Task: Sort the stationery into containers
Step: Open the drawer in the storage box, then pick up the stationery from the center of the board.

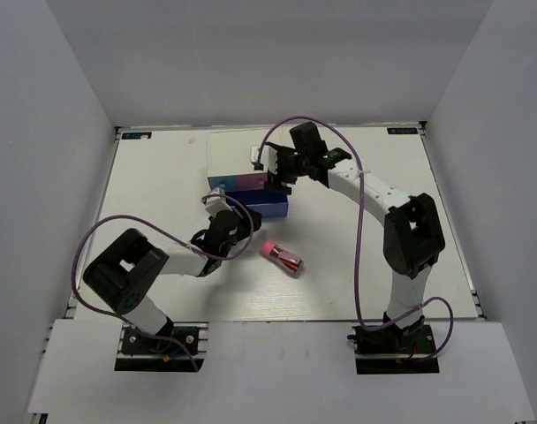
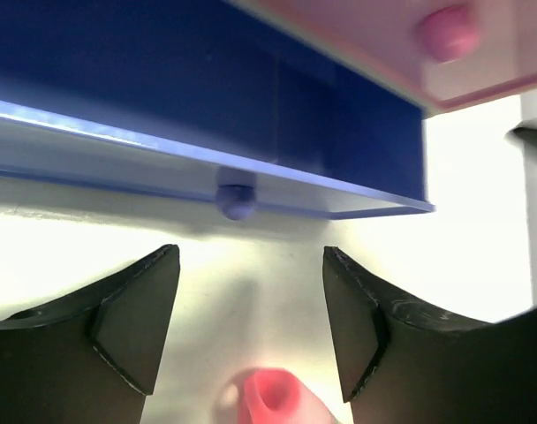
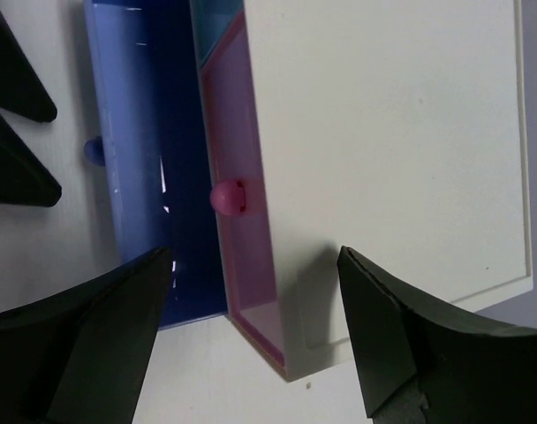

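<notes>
The white cabinet [image 1: 236,155] stands mid-table, its darker blue drawer [image 1: 270,206] pulled out and its pink drawer [image 1: 251,183] shut. My left gripper [image 1: 221,208] is open just in front of the blue drawer's knob [image 2: 236,201]. In the left wrist view a blurred pink end [image 2: 270,402] shows low between my fingers, not gripped. The pink-capped dark-red tube [image 1: 283,256] lies on the table. My right gripper [image 1: 274,168] is open and empty over the cabinet's corner [image 3: 374,177], near the pink knob [image 3: 227,196]. The markers and the purple piece are out of view.
The light blue drawer [image 1: 219,183] sits at the cabinet's left. White walls close the table on three sides. A purple cable [image 1: 361,221] loops along the right arm and another [image 1: 101,231] along the left arm.
</notes>
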Tool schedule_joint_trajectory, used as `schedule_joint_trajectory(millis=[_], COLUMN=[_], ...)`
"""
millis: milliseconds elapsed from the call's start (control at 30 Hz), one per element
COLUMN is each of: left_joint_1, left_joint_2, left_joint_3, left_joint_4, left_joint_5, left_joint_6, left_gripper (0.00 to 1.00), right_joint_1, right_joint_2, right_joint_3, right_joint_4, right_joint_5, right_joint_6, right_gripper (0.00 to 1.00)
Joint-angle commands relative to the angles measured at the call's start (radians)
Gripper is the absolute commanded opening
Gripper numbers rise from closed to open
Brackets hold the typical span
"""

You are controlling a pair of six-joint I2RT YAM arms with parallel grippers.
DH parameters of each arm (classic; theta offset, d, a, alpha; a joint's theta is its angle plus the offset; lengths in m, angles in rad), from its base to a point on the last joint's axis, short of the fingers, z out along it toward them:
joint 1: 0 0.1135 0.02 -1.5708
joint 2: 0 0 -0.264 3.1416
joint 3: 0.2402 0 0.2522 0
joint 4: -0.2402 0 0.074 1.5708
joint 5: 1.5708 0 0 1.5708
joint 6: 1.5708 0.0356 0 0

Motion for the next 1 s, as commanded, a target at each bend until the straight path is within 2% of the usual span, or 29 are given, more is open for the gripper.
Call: schedule_joint_trajectory(millis=[0,200,333,400,533,567,633,700,733,833,967], left_joint_1=[-0.001,-0.001,-0.001,-0.001,0.017,0.017,0.017,0.017,0.017,0.017,0.017], left_joint_2=[-0.12,-0.293,-0.419,-0.471,-0.585,-0.623,-0.663,-0.727,-0.751,-0.849,-0.962], left_joint_3=[-0.033,-0.072,-0.106,-0.106,-0.093,-0.08,-0.08,-0.08,-0.08,-0.091,-0.112], left_joint_4=[-0.03,-0.154,-0.312,-0.384,-0.641,-0.686,-0.792,-0.846,-0.869,-0.954,-1.055], left_joint_5=[-0.019,0.004,0.022,0.022,0.013,-0.008,-0.032,-0.044,-0.044,-0.07,-0.116], left_joint_6=[0.001,0.031,0.04,0.031,-0.005,-0.005,-0.015,-0.028,-0.028,-0.048,-0.068], left_gripper=[0.76,0.76,0.76,0.77,0.86,0.92,0.94,0.94,0.94,0.94,0.94], right_joint_1=[-0.006,-0.009,-0.017,-0.017,-0.017,-0.019,-0.019,-0.008,0.0,0.034,0.093], right_joint_2=[-0.087,-0.215,-0.301,-0.367,-0.48,-0.485,-0.508,-0.525,-0.526,-0.496,-0.431], right_joint_3=[-0.038,-0.149,-0.258,-0.31,-0.426,-0.463,-0.48,-0.526,-0.548,-0.56,-0.531], right_joint_4=[0.03,0.053,0.053,0.048,0.068,0.053,-0.043,-0.068,-0.074,-0.091,-0.13], right_joint_5=[-0.027,0.006,0.024,0.022,-0.013,-0.069,-0.157,-0.243,-0.254,-0.238,-0.176], right_joint_6=[0.037,0.037,0.053,0.065,0.206,0.22,0.223,0.246,0.255,0.333,0.421], right_gripper=[0.82,0.83,0.85,0.9,0.9,0.9,0.9,0.84,0.75,0.6,0.56])
